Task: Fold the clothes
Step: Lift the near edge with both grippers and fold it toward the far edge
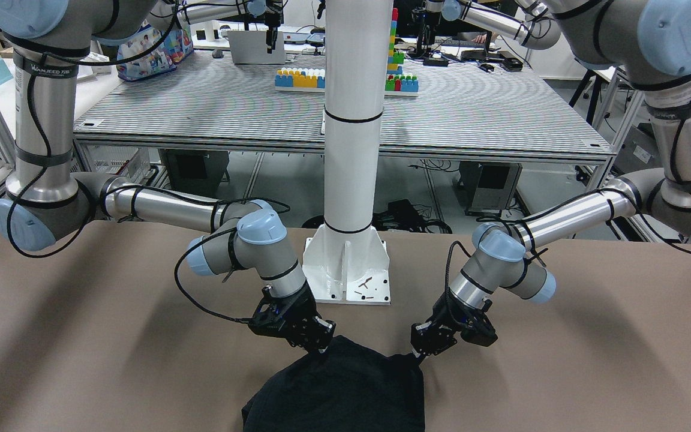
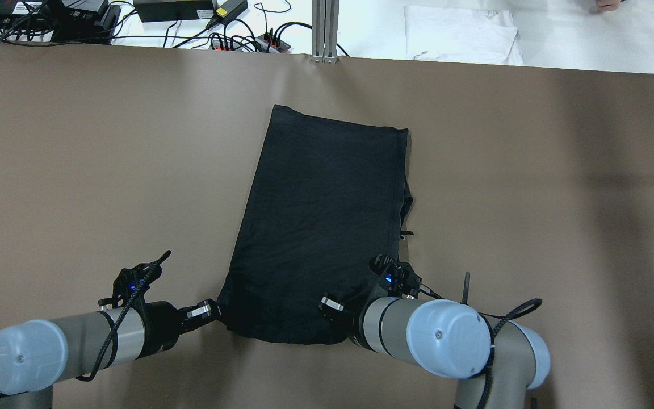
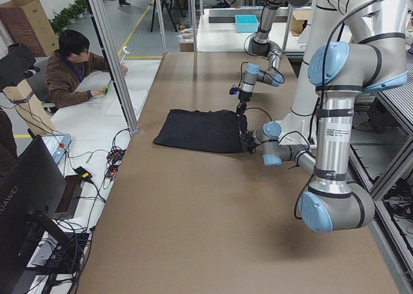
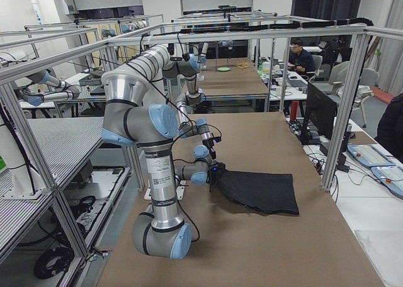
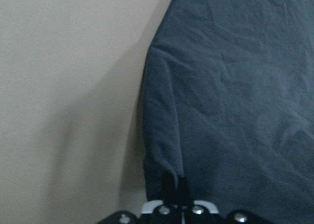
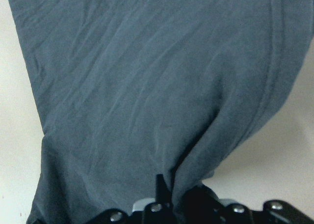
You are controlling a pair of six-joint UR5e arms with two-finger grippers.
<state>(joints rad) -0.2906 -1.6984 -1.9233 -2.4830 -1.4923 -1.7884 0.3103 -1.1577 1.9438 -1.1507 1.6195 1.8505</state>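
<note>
The left gripper (image 2: 217, 311) pinches the near left corner of the garment (image 2: 321, 227). The right gripper (image 2: 327, 305) pinches its near right edge, where the fabric bunches.

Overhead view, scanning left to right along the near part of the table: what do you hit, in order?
left arm's blue joint cap → left pincer → black garment → right arm's blue joint cap. The right pincer is left out because it overlaps the garment's near edge.
</note>
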